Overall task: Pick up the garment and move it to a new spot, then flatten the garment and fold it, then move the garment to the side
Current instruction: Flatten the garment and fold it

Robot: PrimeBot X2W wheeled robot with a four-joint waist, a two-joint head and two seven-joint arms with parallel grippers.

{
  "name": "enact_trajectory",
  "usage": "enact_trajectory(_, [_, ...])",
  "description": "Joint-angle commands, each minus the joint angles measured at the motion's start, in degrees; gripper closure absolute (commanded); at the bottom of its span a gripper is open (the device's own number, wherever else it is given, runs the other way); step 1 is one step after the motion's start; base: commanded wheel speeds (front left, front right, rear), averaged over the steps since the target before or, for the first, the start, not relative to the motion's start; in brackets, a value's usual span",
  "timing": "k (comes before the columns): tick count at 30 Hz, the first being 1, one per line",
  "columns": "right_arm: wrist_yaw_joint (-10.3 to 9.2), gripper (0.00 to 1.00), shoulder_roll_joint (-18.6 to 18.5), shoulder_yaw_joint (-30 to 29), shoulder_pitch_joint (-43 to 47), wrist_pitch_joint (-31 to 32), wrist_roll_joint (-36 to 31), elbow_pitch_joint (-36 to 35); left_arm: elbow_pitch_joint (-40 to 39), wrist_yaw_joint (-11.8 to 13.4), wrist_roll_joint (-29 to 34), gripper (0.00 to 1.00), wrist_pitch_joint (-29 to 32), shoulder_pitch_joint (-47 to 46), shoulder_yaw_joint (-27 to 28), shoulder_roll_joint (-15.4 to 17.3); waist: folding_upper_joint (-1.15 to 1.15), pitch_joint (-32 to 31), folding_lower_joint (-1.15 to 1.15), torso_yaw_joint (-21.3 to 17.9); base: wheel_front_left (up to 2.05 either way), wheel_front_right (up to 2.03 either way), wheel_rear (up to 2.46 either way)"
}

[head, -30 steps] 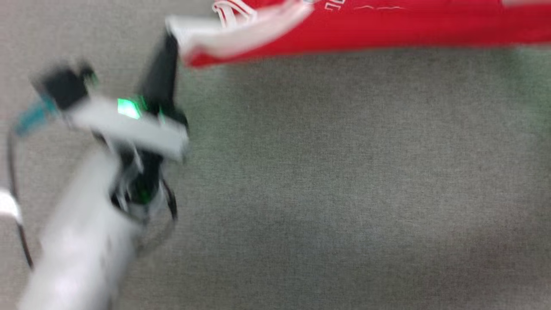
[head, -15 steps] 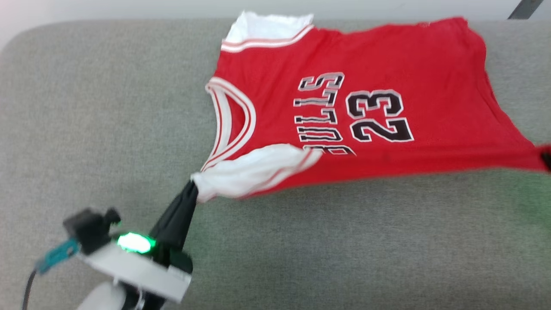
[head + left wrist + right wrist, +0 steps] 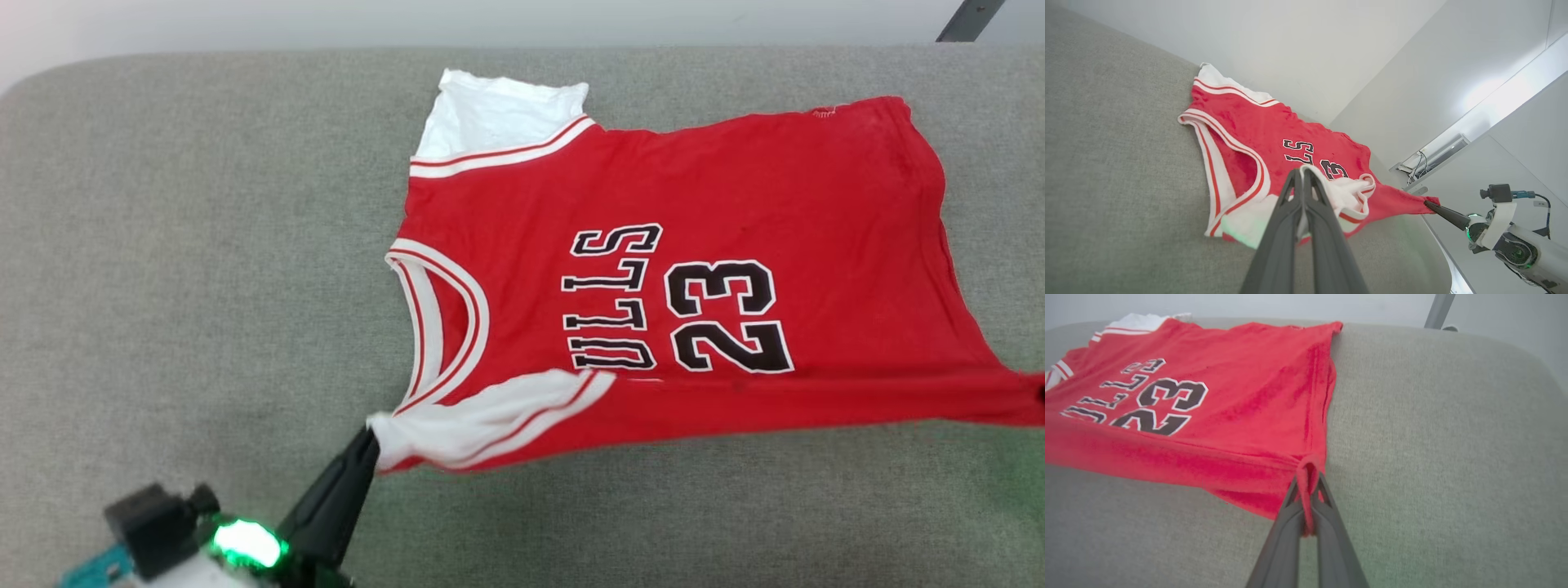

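Grey woven upholstery (image 3: pixel 163 245) spreads across the head view under a pale wall (image 3: pixel 245 20). At the lower left, the left gripper (image 3: pixel 369 437) rises from a wrist with a green light (image 3: pixel 245 543) glowing on it. Its 2 dark fingers are pressed together and pinch the near white shoulder panel (image 3: pixel 490 416) of the garment (image 3: pixel 735 188). The left wrist view shows this pinch too, with white cloth bunched over the fingertips (image 3: pixel 1284 204).

Just right of that grip, the striped neckline (image 3: pixel 457 327) curves open toward the left. A 2nd white shoulder panel (image 3: pixel 498 114) lies flat at the far edge, near the wall. The garment lies face up, collar to the left and hem to the right. Its far side rests on the upholstery, while its near edge is pulled taut in a straight line between the 2 grippers.

Black letters (image 3: pixel 612 302) edged in white run sideways across the chest, and right of them stands the numeral 23 (image 3: pixel 727 314). Further right, the red cloth narrows to the near hem corner (image 3: pixel 1016 396), at the picture's right edge. In the right wrist view, the right gripper (image 3: pixel 1306 490) has its fingers clamped on that corner, with a red fold squeezed between them. A grey metal leg (image 3: pixel 967 16) slants at the top right.
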Motion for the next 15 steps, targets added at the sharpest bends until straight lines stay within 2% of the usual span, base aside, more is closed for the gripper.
enact_trajectory(1, [-0.12, 1.00, 2.3, -3.2, 0.4, 2.2, -1.8, -2.0, 0.6, 0.1, -0.1, 1.00, -0.1, -2.8, -0.5, 0.1, 0.00, 0.0, 0.00, 0.1, 0.00, 0.00, 0.00])
enact_trajectory(4, [-0.12, 1.00, 5.4, -6.3, -2.0, 6.8, -4.7, -4.0, 2.8, 0.1, -1.3, 1.00, -0.1, -8.0, -3.0, 0.4, 0.00, 0.1, 0.00, 0.1, 0.00, 0.00, 0.00])
enact_trajectory(8, [-0.12, 1.00, 8.1, -6.7, -7.4, 11.8, -7.8, -2.9, 7.7, 0.1, -3.5, 1.00, 0.5, -17.4, -7.0, -0.1, 0.00, 1.1, 0.00, 0.6, 0.00, 0.00, 0.00])
enact_trajectory(10, [-0.11, 1.00, 10.4, -3.6, -16.3, 14.4, -8.9, 1.3, 16.5, 0.1, -7.0, 1.00, 1.0, -28.7, -11.5, -2.1, 0.00, 3.5, 0.00, 0.5, 0.00, 0.00, 0.00])
enact_trajectory(15, [-0.11, 1.00, 11.5, 0.4, -23.0, 14.1, -9.3, 6.6, 23.3, 0.1, -9.2, 1.00, 1.1, -34.8, -14.8, -2.7, 0.00, 5.5, 0.00, 0.0, 0.00, 0.00, 0.00])
